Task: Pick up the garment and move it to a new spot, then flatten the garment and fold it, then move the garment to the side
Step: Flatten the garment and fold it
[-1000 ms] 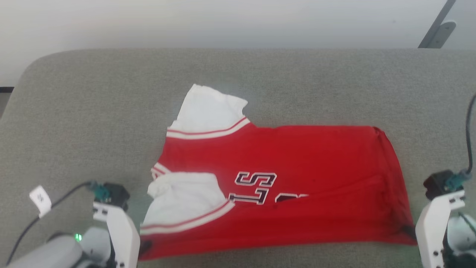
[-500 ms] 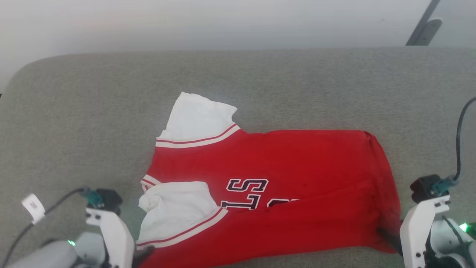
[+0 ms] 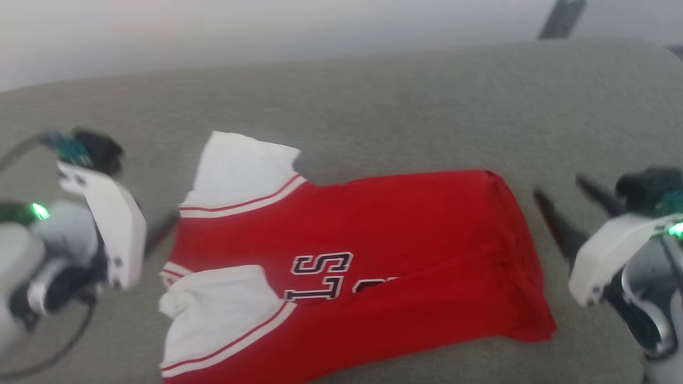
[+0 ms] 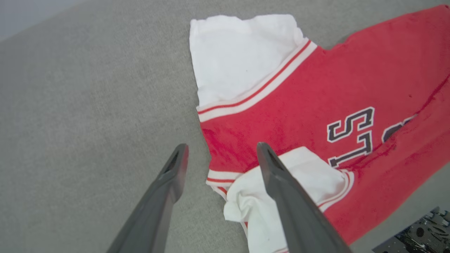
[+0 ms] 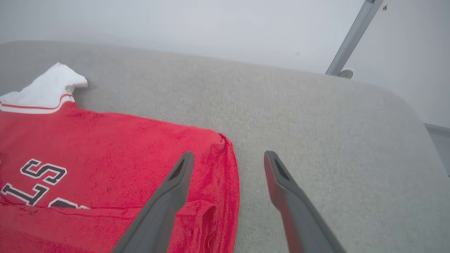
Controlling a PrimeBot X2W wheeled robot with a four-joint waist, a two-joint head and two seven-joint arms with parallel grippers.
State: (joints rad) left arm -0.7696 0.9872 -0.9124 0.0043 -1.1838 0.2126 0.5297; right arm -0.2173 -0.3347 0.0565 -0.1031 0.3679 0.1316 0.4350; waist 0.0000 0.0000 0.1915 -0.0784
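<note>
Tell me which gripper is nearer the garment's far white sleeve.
Left. The left gripper sits close by the far white sleeve; the right gripper is off the garment's opposite red edge.

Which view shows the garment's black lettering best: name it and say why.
Left wrist view: the lettering on the garment is large and sharp. The head view shows it blurred; the right wrist view, small at the left edge.

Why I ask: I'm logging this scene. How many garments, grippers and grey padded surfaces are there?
Garments: 1, the red garment
Grippers: 2, the left gripper and the right gripper, both open
Grey padded surfaces: 1, the grey surface under the garment
Total: 4
</note>
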